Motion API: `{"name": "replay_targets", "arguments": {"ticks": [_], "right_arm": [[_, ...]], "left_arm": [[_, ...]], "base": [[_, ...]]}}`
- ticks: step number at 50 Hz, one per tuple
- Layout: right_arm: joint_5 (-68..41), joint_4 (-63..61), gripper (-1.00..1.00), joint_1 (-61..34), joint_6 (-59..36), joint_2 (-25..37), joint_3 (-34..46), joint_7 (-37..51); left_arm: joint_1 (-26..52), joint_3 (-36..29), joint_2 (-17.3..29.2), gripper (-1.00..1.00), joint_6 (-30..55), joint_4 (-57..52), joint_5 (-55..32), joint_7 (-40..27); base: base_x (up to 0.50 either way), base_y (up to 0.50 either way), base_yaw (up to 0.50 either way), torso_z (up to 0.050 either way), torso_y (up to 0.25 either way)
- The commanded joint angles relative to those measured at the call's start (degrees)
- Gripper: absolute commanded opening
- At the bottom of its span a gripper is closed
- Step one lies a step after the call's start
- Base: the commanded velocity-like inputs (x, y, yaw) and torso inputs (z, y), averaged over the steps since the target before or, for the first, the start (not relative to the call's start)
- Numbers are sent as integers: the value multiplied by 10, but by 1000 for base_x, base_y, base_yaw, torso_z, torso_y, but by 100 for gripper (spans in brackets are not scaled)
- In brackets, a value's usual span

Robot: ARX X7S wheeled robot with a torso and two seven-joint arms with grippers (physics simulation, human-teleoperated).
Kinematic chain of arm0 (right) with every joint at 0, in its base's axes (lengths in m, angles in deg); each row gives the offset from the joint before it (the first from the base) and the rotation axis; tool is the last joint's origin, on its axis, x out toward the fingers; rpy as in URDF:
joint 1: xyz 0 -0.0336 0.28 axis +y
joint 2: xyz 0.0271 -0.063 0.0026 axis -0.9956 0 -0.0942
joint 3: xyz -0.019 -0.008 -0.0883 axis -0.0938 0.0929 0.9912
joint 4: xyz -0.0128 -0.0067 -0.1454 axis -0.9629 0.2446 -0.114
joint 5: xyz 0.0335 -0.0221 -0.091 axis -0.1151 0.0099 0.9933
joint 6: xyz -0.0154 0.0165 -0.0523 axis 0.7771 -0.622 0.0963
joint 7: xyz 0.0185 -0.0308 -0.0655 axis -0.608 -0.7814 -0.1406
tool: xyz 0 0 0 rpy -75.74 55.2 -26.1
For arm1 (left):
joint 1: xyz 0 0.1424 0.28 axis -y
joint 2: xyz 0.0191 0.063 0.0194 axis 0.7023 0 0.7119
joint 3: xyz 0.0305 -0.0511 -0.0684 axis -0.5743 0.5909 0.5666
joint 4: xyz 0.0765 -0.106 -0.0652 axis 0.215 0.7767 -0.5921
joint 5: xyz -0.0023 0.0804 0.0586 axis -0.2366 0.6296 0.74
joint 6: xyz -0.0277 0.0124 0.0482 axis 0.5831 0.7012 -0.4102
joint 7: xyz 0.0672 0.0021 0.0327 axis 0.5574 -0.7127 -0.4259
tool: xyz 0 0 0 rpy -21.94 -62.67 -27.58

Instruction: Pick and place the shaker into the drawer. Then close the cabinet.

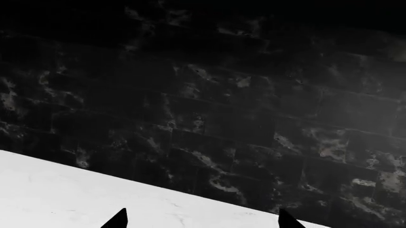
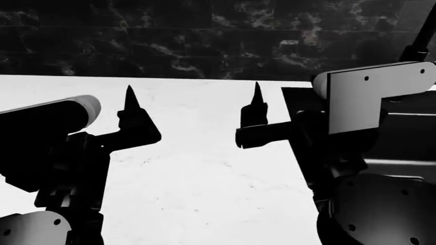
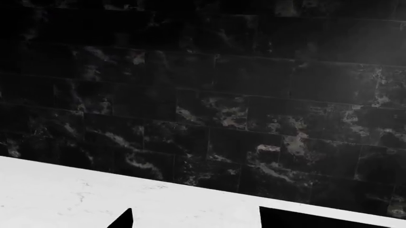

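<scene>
while both pincers hover, white countertop (image 2: 204, 178) shows.

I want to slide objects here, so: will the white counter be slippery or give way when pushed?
The white counter looks polished and marble-like, so probably slippery. It appears a flat, solid slab, so likely stiff.
</scene>
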Motion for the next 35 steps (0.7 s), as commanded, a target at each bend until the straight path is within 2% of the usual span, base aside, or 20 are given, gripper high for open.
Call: {"name": "replay_targets", "arguments": {"ticks": [1, 16, 25, 35], "right_arm": [[5, 1, 100, 2, 5, 4, 11, 0], [18, 7, 100, 2, 16, 6, 29, -8], [29, 8, 100, 4, 25, 10, 36, -13], [39, 4, 100, 5, 39, 12, 42, -25]], "left_arm": [[-9, -2, 1, 100, -14, 3, -3, 0], [-21, 1, 6, 100, -18, 4, 1, 5], [-26, 3, 4, 100, -18, 7, 1, 6], [-30, 5, 3, 100, -16, 7, 2, 6]], "base": [[23, -499, 0, 0, 0], [10, -500, 0, 0, 0], [-341, -492, 0, 0, 0], [0, -57, 0, 0, 0]]}}
